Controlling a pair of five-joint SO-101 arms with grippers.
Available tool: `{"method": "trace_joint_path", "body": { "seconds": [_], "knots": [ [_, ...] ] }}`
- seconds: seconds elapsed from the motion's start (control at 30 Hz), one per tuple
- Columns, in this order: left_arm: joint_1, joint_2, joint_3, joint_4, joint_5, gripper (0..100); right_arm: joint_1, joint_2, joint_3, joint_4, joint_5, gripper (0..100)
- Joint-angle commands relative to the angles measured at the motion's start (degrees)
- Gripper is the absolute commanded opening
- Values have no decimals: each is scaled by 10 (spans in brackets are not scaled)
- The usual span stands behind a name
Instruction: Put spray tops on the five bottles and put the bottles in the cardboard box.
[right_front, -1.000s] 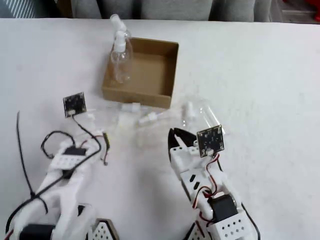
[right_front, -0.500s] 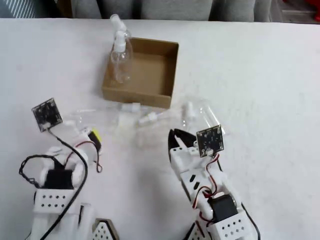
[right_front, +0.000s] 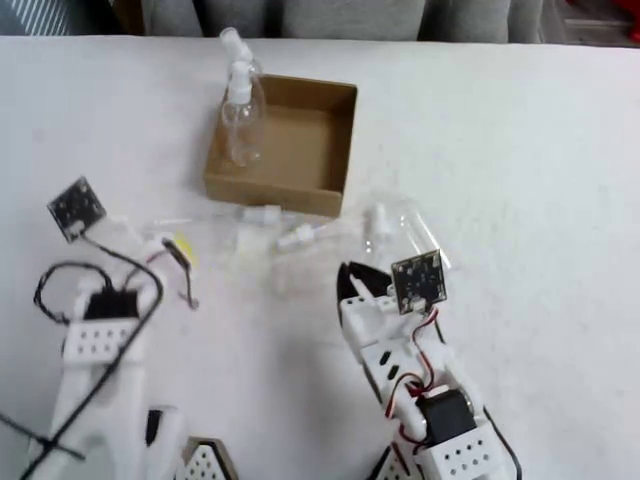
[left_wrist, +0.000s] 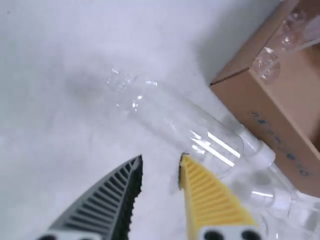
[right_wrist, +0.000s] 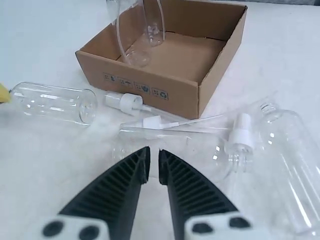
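Left wrist view puts my left hand (left_wrist: 161, 162), jaws partly open and empty, just short of a seemingly uncapped bottle (left_wrist: 185, 125) lying on the desk (left_wrist: 50, 75) beside the cardboard box (left_wrist: 270, 110), placed to grip its body; my right hand (right_wrist: 154, 152) sits nearly closed.

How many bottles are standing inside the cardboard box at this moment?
2. Both stand along the left side of the cardboard box, seen from the high view: one bottle and a second bottle beside it, each with a spray top. None seems hidden.
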Motion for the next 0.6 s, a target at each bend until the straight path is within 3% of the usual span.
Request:
{"method": "trace_joint_path", "body": {
  "seconds": [0.0, 0.17, 0.3, 0.57],
  "knots": [
    [-9, 109, -105, -4, 64, 133, 4, -4, 5, 3, 8, 17],
    [-6, 213, -168, -4, 141, 237, 4, -4, 5, 3, 11, 17],
    [-15, 276, -195, -6, 181, 331, 3, -4, 5, 14, 59, 17],
    [-68, 363, -246, -7, 225, 339, 1, -4, 5, 15, 67, 17]
  ]
}}
